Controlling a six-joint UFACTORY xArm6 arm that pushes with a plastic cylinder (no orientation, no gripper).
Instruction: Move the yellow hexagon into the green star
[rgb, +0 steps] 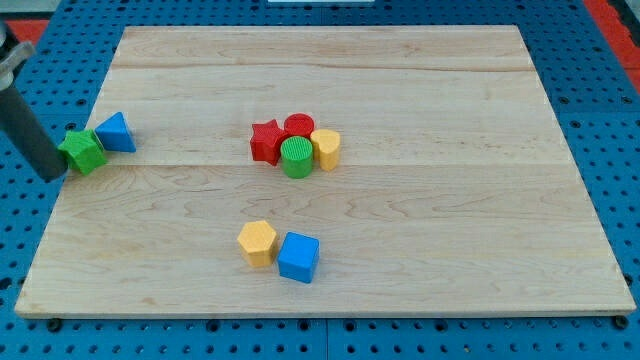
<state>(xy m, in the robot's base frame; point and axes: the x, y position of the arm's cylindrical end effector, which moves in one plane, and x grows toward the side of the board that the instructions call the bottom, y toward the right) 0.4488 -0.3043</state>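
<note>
Yellow blocks two, blue two, green two, red two; my tip visible.

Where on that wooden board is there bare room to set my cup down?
Bare: the view's right side, beyond the yellow heart; the top strip; the bottom left, below the green star and left of the yellow hexagon. Crowded: the middle cluster around the green cylinder, and the left edge by my tip.

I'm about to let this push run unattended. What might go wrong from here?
My tip sits at the view's left beside the green star, far from the yellow hexagon, so moving off may nudge the star. The blue cube touches the hexagon and could get dragged along. The star sits near the board's edge, so an overshoot may knock it off.
</note>
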